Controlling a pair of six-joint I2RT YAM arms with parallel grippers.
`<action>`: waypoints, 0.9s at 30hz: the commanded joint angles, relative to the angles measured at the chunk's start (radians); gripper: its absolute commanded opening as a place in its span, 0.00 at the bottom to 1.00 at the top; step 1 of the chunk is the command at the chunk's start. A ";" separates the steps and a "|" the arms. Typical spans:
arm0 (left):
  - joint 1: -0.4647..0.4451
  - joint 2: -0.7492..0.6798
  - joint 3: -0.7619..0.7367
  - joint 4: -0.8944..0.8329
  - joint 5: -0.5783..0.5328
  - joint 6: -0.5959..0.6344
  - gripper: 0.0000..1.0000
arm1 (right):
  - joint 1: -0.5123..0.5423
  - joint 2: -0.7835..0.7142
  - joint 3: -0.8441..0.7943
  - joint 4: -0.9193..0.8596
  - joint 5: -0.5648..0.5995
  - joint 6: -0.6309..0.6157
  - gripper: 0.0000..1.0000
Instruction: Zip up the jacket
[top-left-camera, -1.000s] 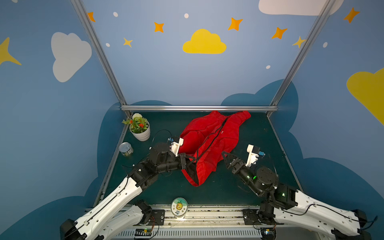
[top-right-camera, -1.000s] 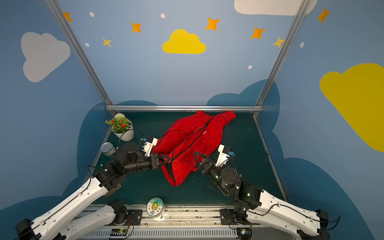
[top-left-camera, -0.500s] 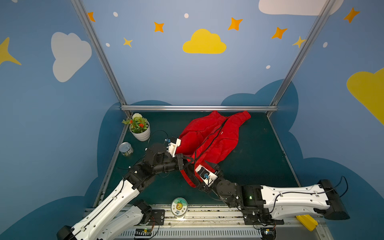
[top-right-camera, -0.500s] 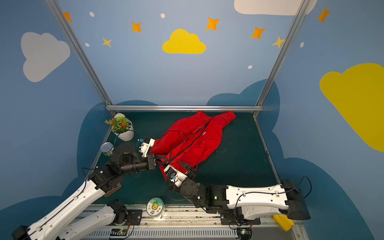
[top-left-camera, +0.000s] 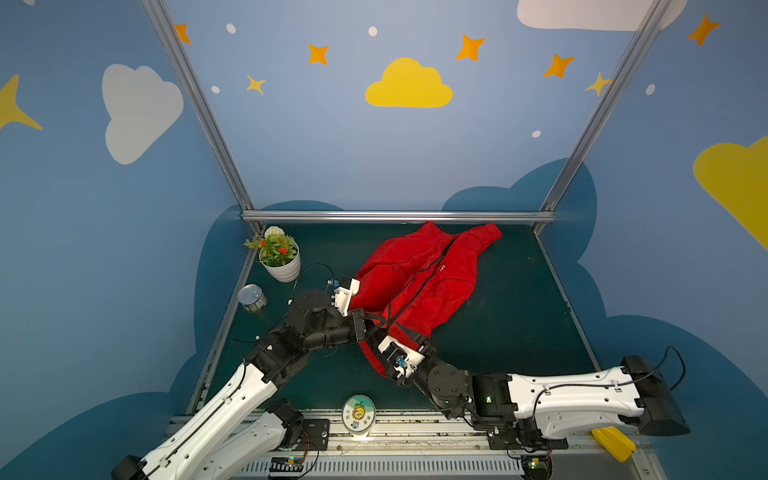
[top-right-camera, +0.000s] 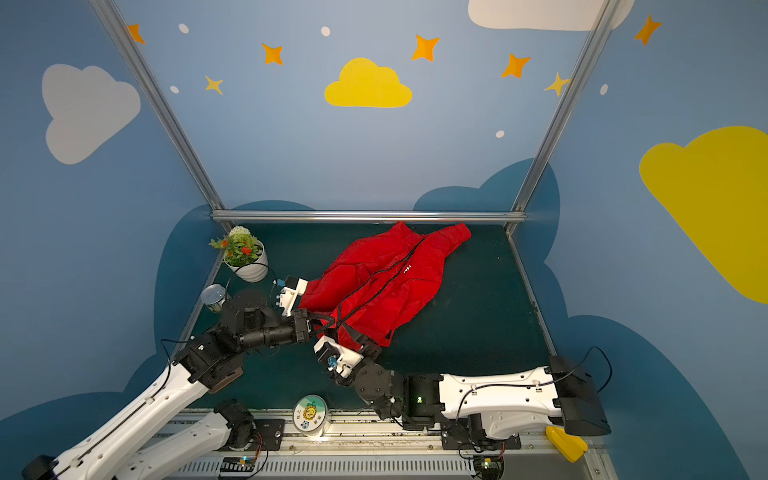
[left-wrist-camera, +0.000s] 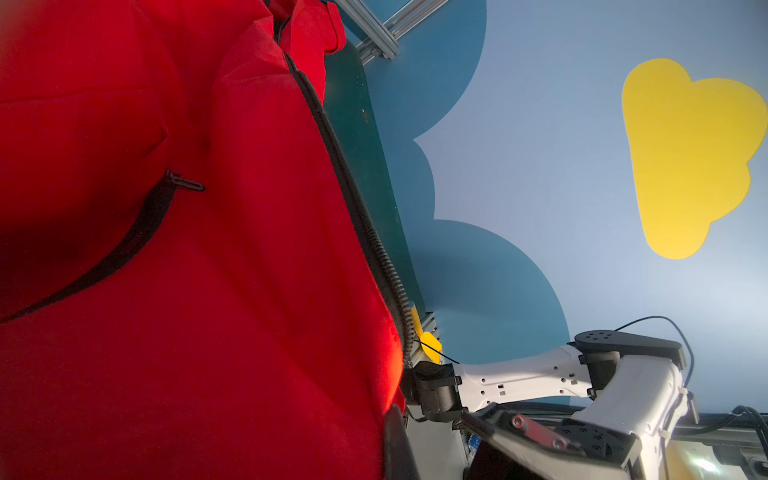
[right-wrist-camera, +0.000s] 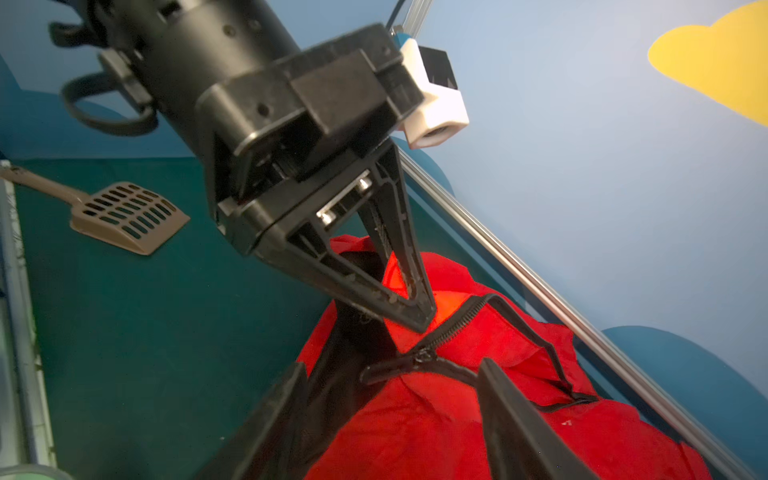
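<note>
Fingers (right-wrist-camera: 365, 295) of left gripper (right-wrist-camera: 422, 320) pinch hem of bright red crinkly jacket (top-left-camera: 436, 282); right gripper (right-wrist-camera: 392, 370), just swung in, spreads around black zipper slider (right-wrist-camera: 424, 356) to zip.

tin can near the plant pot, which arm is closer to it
Left. The left arm sits just right of the can in both top views; the right arm lies farther right, in front of the jacket.

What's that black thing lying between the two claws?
The zipper slider of the red jacket, where its two toothed edges meet; the right wrist view shows it.
</note>
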 joint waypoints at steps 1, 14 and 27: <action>0.002 -0.019 -0.004 0.042 0.003 0.007 0.03 | -0.006 -0.005 0.027 -0.029 -0.011 0.072 0.73; 0.000 -0.013 -0.002 0.063 -0.004 -0.002 0.03 | -0.043 0.030 0.063 -0.079 0.056 0.255 0.64; 0.001 0.000 -0.007 0.068 -0.001 -0.004 0.03 | -0.057 0.017 0.063 -0.115 0.011 0.307 0.39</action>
